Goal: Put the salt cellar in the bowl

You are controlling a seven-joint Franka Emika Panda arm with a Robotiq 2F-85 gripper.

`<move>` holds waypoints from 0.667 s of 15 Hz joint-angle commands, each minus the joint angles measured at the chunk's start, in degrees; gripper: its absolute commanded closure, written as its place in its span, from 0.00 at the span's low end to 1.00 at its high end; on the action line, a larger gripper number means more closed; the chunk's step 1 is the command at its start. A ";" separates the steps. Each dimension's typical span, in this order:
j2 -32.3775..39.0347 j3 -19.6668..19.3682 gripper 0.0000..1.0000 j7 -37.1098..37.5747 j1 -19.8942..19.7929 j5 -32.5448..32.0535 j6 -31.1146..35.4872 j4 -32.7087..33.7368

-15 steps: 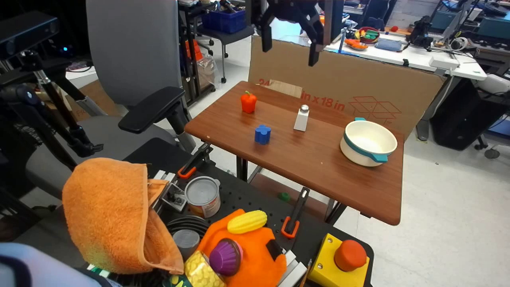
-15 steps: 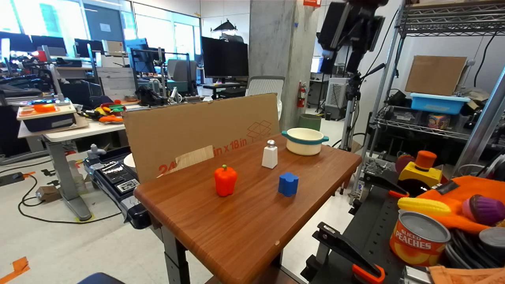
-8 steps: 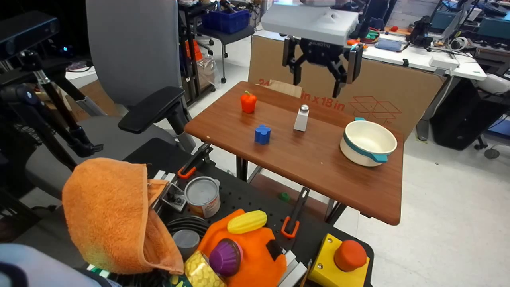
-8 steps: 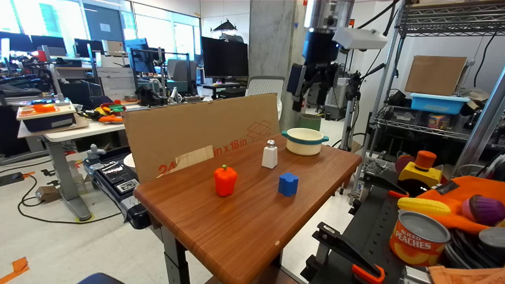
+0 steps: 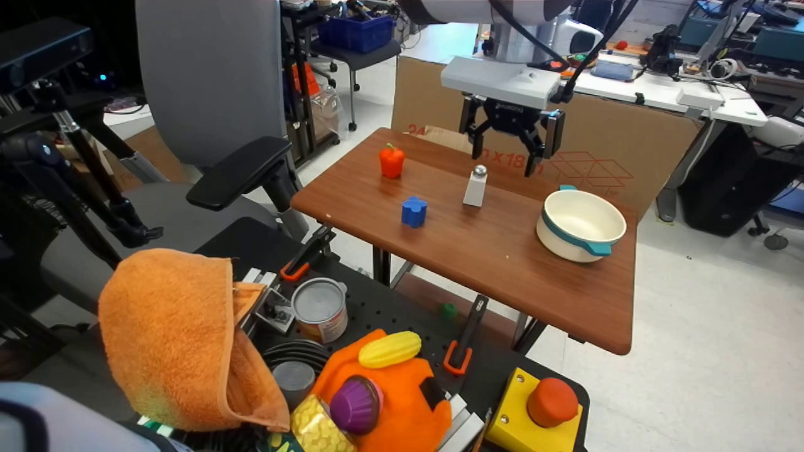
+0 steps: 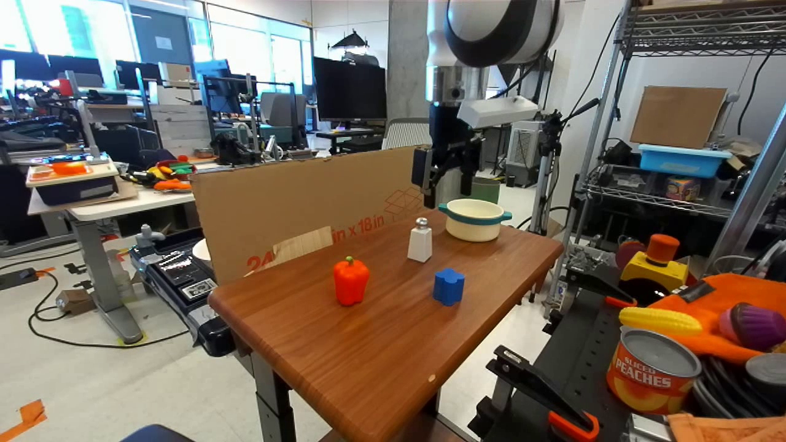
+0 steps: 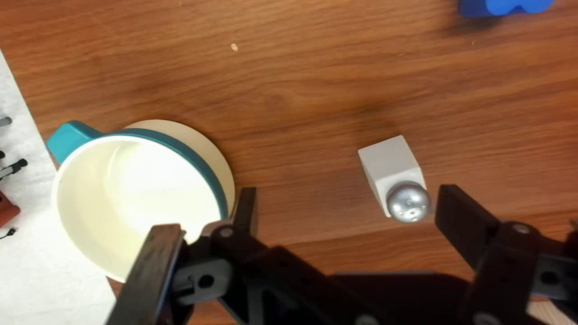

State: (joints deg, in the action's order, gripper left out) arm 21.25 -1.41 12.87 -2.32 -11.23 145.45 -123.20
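Salt cellar [image 5: 475, 191] stands on the counter [image 5: 502, 257], apart from the bowl [image 5: 559, 248]. In the wrist view the claw [image 7: 347, 193], its jaws set wide, hides part of the bowl's rim, and the top edge crops the blue block [image 7: 505, 6]. Both exterior views crop the arm [image 6: 500, 31]. The cellar's long axis is vertical, capped end upward.

On and around one brown table [image 6: 319, 344] before me are one salt cellar [image 5: 475, 190], one bowl [image 5: 583, 215] with two handles [image 5: 598, 249], one pepper [image 5: 392, 162], one blue block [image 5: 414, 212], two orange-tipped clamps [image 5: 468, 329], one can of sliced peaches [image 6: 654, 371], one corn cob [image 5: 389, 349], one cupcake [image 5: 356, 405], one red button [image 5: 553, 403] and one gripper [image 5: 504, 162] with two fingers [image 5: 532, 164].
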 commanded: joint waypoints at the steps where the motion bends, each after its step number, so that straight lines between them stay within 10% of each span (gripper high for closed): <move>1: 4.39 0.67 0.00 -2.19 2.70 3.40 -4.94 6.40; 10: 12.65 -0.35 0.00 -1.80 6.81 2.20 -13.13 15.64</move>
State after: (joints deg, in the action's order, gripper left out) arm 30.58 -0.84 12.21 3.36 -8.74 135.84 -111.86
